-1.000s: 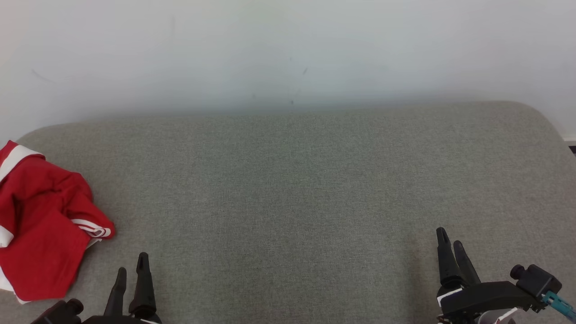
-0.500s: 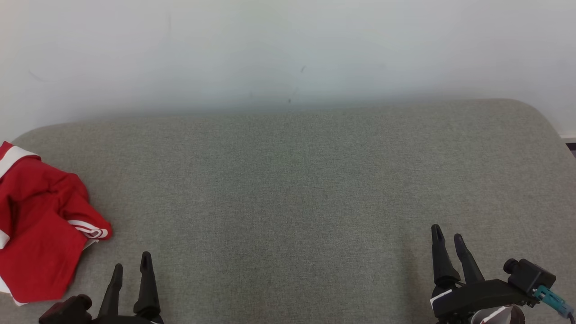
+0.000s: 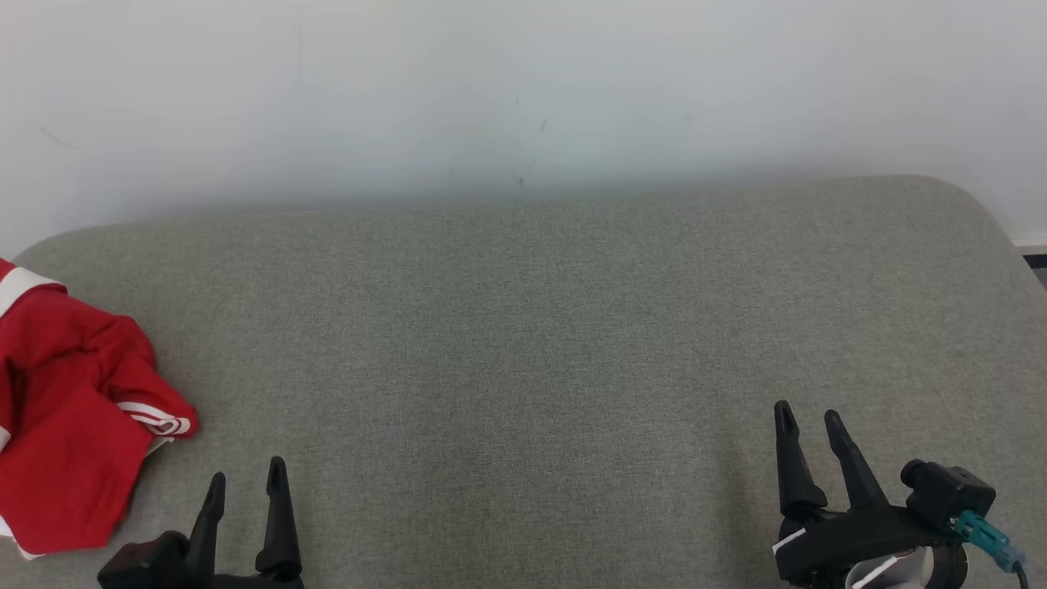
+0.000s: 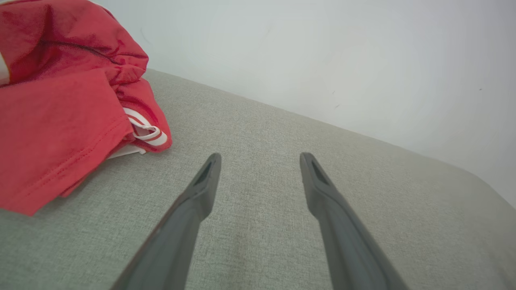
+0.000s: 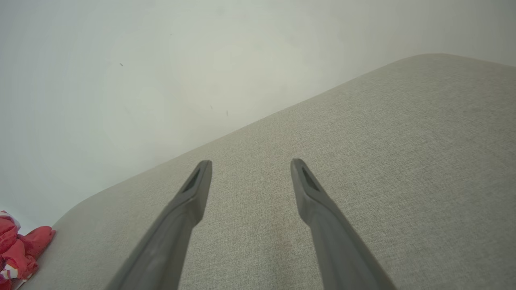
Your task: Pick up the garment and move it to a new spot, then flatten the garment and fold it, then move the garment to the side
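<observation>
A crumpled red garment (image 3: 69, 409) with white stripes lies at the far left of the grey cushioned surface (image 3: 523, 343). In the left wrist view the garment (image 4: 68, 100) bunches at the upper left, apart from the fingers. My left gripper (image 3: 246, 476) stands open near the front edge, just right of the garment, holding nothing; its fingers spread wide in its own view (image 4: 260, 156). At the front right my right gripper (image 3: 807, 412) is open and empty too (image 5: 250, 162). The garment (image 5: 20, 249) shows small at the lower left of the right wrist view.
A plain white wall (image 3: 523, 98) rises straight behind the surface. The surface's back corners are rounded, and a dark strip of floor (image 3: 1035, 262) shows past its right edge. Bare grey fabric stretches across the middle.
The whole head view has shifted slightly, so the camera moved. Both grippers turned a little, their fingers now showing more spread. The garment lies as before.
</observation>
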You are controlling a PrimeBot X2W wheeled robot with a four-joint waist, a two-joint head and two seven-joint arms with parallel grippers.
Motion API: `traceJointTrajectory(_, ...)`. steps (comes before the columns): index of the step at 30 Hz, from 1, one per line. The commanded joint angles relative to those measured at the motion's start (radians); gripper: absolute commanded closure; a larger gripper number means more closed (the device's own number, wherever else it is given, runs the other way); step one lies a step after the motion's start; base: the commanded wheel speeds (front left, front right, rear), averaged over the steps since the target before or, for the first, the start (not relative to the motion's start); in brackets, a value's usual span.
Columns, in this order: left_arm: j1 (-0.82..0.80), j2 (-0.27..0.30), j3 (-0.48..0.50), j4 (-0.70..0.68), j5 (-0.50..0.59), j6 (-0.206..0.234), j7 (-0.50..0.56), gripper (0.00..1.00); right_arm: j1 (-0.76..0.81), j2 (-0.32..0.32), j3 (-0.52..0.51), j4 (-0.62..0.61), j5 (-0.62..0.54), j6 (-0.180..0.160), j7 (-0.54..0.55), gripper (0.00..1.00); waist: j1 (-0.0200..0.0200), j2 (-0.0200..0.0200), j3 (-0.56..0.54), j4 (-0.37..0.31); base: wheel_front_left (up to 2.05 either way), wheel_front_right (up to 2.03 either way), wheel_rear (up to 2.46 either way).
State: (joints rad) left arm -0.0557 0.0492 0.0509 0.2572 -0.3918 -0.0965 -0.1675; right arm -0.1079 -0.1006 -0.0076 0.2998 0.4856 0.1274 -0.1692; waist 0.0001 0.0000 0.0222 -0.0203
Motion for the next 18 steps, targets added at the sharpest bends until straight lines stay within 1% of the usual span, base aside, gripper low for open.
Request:
traceJointTrajectory(1,0.004,0.008,-0.002,-0.006,0.032,0.005,-0.012,0.0,-0.015,-0.003,0.001,-0.008,-0.029,0.004,-0.011,0.0,-0.0001,0.0,0.0,0.0,0.0,0.0,0.0)
traceJointTrajectory(18,0.015,0.03,-0.024,0.004,0.187,0.042,-0.049,0.0,-0.018,0.004,-0.015,0.014,-0.23,0.004,-0.047,0.0,-0.0001,0.0,-0.003,-0.007,0.0,0.0,0.0)
